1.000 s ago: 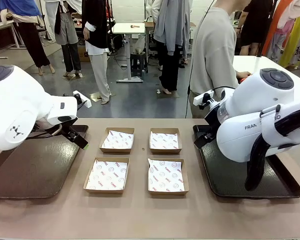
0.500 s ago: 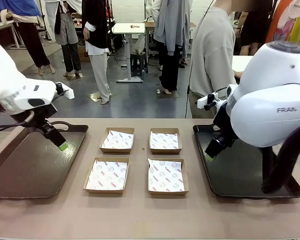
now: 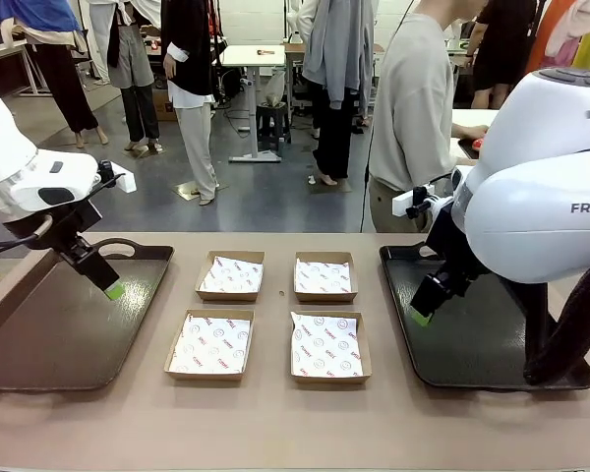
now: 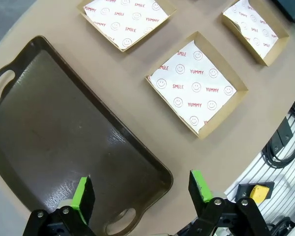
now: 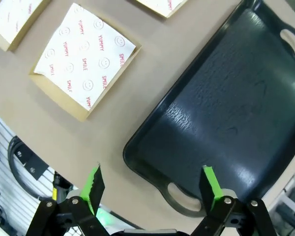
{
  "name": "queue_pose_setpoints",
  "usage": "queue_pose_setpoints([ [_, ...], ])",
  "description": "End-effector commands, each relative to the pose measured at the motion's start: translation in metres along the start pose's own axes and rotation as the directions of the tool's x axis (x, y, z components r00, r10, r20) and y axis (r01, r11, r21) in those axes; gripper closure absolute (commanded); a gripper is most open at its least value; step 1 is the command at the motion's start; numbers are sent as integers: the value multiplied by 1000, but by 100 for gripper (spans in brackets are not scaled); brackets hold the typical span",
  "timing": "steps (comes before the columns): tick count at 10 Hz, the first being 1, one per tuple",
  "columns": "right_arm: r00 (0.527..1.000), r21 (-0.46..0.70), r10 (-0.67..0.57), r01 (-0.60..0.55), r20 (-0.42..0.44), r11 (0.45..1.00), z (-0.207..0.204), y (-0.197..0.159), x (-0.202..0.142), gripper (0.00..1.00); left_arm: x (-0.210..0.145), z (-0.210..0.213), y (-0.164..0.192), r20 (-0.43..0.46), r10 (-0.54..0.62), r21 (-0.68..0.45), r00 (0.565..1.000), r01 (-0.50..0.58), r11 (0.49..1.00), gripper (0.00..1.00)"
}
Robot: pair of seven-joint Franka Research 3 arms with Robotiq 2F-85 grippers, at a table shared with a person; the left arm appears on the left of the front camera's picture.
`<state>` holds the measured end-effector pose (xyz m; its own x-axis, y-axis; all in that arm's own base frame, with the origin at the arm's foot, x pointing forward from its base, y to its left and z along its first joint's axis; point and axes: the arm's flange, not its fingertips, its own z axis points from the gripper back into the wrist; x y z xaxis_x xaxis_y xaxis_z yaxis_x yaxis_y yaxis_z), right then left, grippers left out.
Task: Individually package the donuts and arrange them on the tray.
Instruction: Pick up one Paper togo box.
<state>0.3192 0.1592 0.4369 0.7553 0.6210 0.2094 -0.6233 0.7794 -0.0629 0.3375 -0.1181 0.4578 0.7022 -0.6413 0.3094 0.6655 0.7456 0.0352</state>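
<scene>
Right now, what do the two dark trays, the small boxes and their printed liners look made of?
Left tray and right tray: probably moulded plastic, semi-gloss, by the sheen and cut-out handles. Boxes: matte brown cardboard, folded walls. Liners: thin white printed paper, possibly greaseproof.

Left gripper [image 3: 112, 289] slid from the upper right corner of the left tray [image 3: 39, 344] toward frame left and now hangs over that tray's upper middle. Its white arm [image 3: 29, 182] lifted out of the lower left. Right gripper [image 3: 419, 315] moved down and slightly right over the left part of the right tray [image 3: 472, 359]. Its arm [image 3: 541, 187] rose toward the upper right, all within 1 second.
</scene>
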Motion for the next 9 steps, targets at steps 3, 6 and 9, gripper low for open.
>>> queue_pose_setpoints([
  [3,946,611,-293,150,140,777,-9,-47,-5,0,-3,1,25,167,190,-425,968,-103,899,0],
  [6,793,910,-597,153,119,386,-30,-108,-55,0,-19,-7,55,199,530,-790,824,-186,585,0],
  [9,738,953,-673,161,56,257,-55,-143,-120,0,-56,-21,82,93,652,-847,753,-284,449,0],
])
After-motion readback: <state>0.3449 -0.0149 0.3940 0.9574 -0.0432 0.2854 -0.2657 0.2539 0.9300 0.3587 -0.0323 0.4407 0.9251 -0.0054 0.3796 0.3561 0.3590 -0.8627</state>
